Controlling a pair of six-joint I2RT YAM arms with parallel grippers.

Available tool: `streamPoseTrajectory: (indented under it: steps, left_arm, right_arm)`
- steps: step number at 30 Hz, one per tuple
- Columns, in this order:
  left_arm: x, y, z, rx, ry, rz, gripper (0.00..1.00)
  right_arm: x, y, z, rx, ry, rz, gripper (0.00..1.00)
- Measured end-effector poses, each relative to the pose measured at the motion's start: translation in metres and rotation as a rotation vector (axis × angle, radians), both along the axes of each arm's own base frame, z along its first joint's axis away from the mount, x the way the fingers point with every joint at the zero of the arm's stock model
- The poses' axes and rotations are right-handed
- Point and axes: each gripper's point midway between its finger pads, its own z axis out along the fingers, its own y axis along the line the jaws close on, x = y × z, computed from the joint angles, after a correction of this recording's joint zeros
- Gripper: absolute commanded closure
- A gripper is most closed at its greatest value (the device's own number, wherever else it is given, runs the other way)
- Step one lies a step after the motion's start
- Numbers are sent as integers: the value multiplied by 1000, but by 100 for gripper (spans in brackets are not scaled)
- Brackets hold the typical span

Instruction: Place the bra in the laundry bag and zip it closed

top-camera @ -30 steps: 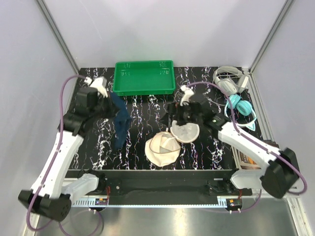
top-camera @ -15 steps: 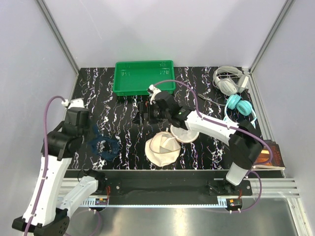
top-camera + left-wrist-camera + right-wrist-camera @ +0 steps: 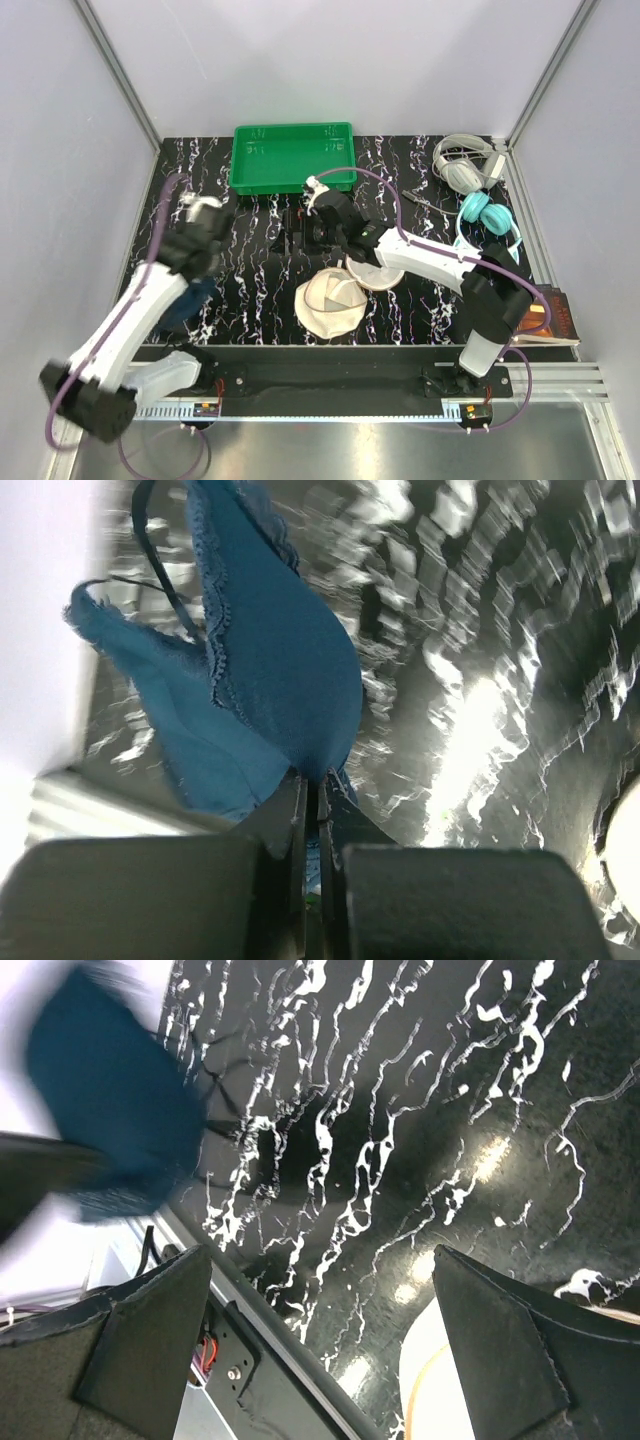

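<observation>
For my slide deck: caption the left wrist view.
Left hand pinched shut on the blue bra, dangling it over the black marbled table.

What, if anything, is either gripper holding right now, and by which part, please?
The left gripper is shut on the bra, pinching fabric at the edge of a cup. The right gripper is open and holds nothing.

No legible text or markings.

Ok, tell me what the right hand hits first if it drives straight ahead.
Probably the bare marbled table; the right hand aims at it, the bra off to one side. Depth is unclear.
</observation>
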Motion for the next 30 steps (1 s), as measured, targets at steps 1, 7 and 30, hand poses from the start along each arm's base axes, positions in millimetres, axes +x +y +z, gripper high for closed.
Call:
streamPoseTrajectory:
  steps: [1,7,30]
  left_arm:
    - [4,-14,-14,-1,35,-40,87]
    - [0,-82,-76,-104,176,-213,1]
    - [32,-120,-77,-666,85,-164,26]
  right_arm:
    - [0,-1,-2,-4,2,-2,0]
    - [1,-12,-20,-50,8,-41,0]
    - [16,-23,-50,-107,80,-117,5]
